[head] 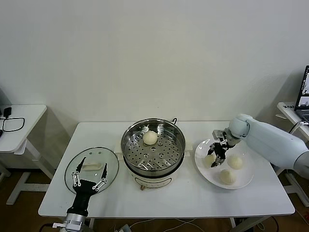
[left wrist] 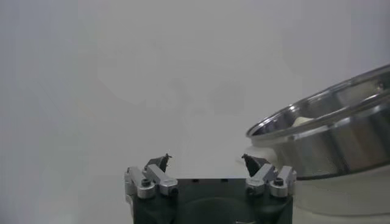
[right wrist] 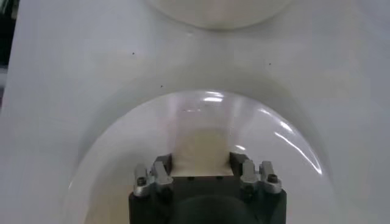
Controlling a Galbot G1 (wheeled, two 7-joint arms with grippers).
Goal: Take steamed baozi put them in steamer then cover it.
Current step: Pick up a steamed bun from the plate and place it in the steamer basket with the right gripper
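Note:
The steamer [head: 126,145] stands mid-table on a white cooker base, with one baozi [head: 150,137] on its perforated floor. To its right, a white plate [head: 244,182] holds three baozi. My right gripper [head: 216,159] reaches down onto the leftmost one [head: 209,160]. In the right wrist view the fingers [right wrist: 159,169] press that baozi [right wrist: 201,143] from both sides over the plate [right wrist: 122,140]. The other two [head: 235,162] [head: 227,177] lie free. The cover [head: 110,162] lies flat at the left. Above its white handle my left gripper [head: 92,166] [left wrist: 206,158] hovers open and holds nothing.
The steamer's steel wall [left wrist: 329,134] shows to one side in the left wrist view. A small white side table [head: 19,121] with a black cable stands off to the left. Another desk with a laptop [head: 304,96] is at the far right. The table's front edge [head: 169,212] runs close below the cooker.

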